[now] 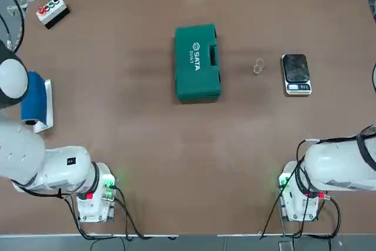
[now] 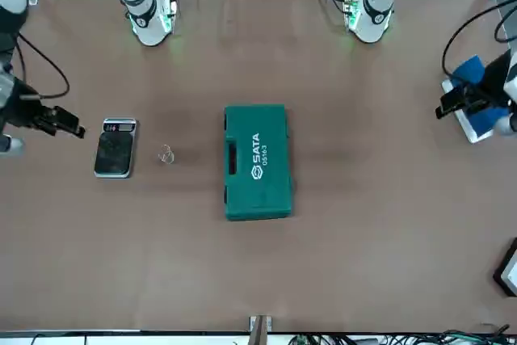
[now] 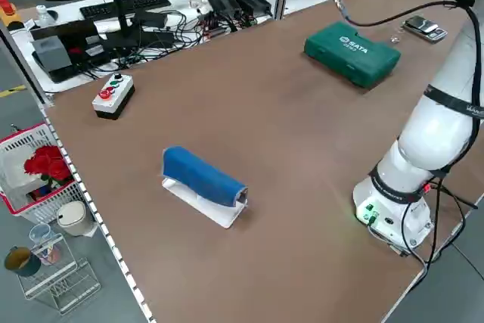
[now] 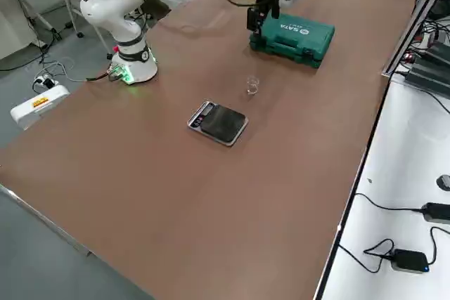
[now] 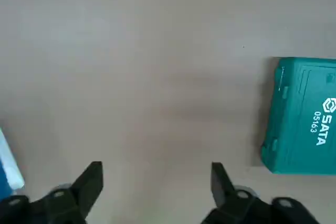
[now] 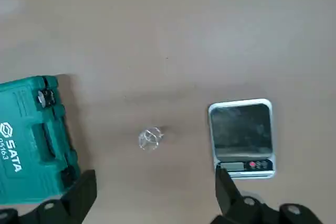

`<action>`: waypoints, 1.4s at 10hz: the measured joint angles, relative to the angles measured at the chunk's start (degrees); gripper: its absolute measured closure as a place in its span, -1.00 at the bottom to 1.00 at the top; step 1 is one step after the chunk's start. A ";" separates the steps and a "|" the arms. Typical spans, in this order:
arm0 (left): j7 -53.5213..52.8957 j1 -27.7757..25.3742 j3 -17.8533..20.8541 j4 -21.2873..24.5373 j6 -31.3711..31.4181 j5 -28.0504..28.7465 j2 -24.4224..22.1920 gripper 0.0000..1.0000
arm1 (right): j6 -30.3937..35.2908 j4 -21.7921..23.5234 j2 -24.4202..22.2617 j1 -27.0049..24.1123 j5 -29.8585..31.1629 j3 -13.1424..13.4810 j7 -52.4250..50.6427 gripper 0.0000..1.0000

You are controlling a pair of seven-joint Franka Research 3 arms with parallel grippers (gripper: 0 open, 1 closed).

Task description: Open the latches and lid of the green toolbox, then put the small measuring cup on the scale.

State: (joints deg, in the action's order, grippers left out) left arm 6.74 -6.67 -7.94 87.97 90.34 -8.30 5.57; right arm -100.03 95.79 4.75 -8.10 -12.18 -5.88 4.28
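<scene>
Keeping both jaws spread and bare before the closed case

Beginning with the left gripper: fingers wide apart, nothing between them, probably open in readiness to steady or grip the case. Likewise with the right gripper: opened wide, holding nothing, raised clear of the table, presumably to keep a full view before choosing a clasp.

Lying between the two pairs of jaws, flat and shut: the green toolbox, with the lid uppermost, as opening seems to require. Turned with handle and latches toward the right jaws' side, so probably easier to reach from there. Running lengthwise across the line from one pair of jaws to the other, with the plain hinge side toward the left jaws. Hard to tell whether either clasp is fastened.

Ahead of the right jaws, off the handle side: the small measuring cup, apart from both case and scale; upright or tipped, cannot tell. Past the cup from the case: the scale, long axis roughly matching the case's, black plate up, likely left there to receive the cup.
</scene>
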 joint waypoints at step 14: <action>-11.54 -4.69 -8.67 27.54 27.76 -26.78 5.31 0.97 | -26.49 17.23 26.77 4.18 -63.17 -16.35 -39.52 -0.96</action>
State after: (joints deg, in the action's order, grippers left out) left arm -4.80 -11.36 -16.61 115.52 118.10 -35.08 10.88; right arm -126.52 113.02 31.51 -3.92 -75.34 -22.24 -35.24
